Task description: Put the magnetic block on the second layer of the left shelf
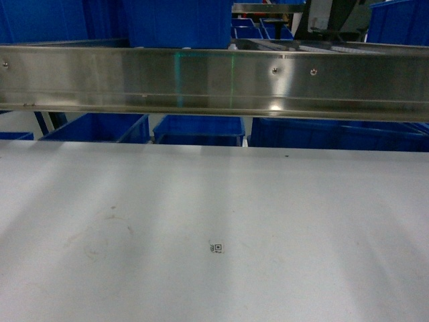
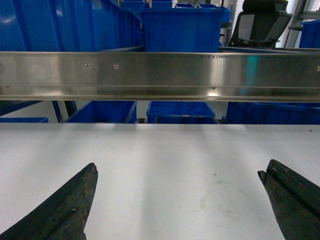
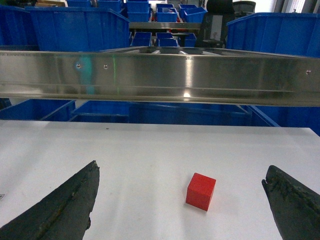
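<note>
The magnetic block (image 3: 201, 191) is a small red cube resting on the white table (image 3: 150, 150); only the right wrist view shows it. My right gripper (image 3: 182, 167) is open, its dark fingertips (image 3: 82, 192) spread wide, with the cube lying just ahead between them and untouched. My left gripper (image 2: 180, 167) is also open over bare table (image 2: 165, 150), holding nothing. A stainless-steel rail of the left shelf (image 1: 214, 80) crosses the head view beyond the table's far edge, and the same rail (image 2: 160, 75) (image 3: 160, 72) spans both wrist views. Neither gripper appears in the head view.
Large blue crates (image 1: 177, 23) sit on the rack above the rail, and more crates (image 1: 198, 129) stand below it behind the table edge. A small code sticker (image 1: 217, 248) and faint ring stains (image 1: 100, 238) mark the table (image 1: 301, 215). A black office chair (image 2: 260, 25) stands behind the rack.
</note>
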Controlling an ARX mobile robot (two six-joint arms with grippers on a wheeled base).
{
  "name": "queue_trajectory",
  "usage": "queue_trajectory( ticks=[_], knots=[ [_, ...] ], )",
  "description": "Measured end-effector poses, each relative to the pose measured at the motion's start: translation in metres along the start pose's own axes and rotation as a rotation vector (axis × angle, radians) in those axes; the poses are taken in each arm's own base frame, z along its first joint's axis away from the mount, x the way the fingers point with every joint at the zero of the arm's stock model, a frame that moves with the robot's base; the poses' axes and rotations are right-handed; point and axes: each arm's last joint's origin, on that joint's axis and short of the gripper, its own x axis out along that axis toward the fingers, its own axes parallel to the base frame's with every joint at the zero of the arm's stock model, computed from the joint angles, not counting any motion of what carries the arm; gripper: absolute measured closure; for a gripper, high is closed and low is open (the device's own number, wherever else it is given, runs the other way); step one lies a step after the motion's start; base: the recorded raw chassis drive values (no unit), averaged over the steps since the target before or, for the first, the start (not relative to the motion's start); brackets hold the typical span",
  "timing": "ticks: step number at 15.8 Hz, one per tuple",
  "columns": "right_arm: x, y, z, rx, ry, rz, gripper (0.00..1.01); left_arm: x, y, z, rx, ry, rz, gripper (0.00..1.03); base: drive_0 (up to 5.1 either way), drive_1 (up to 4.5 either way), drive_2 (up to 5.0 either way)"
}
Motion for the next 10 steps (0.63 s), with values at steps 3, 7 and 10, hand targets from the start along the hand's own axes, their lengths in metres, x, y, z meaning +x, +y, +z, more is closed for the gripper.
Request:
queue_trajectory(
  ticks=[3, 7, 10],
  knots=[
    [0.002, 0.000, -0.002, 0.020, 0.034, -0.002, 0.03, 0.000, 0.000, 0.000, 0.000, 0.000, 0.000, 0.05, 0.0, 0.00, 0.0],
    [0.083, -0.023, 0.018, 0.105, 0.082, -0.034, 0.03, 0.000, 0.000, 0.000, 0.000, 0.000, 0.000, 0.05, 0.0, 0.00, 0.0],
    [0.200, -0.052, -0.011, 0.132, 0.322, -0.116, 0.03, 0.000, 0.000, 0.000, 0.000, 0.000, 0.000, 0.05, 0.0, 0.00, 0.0]
  ],
)
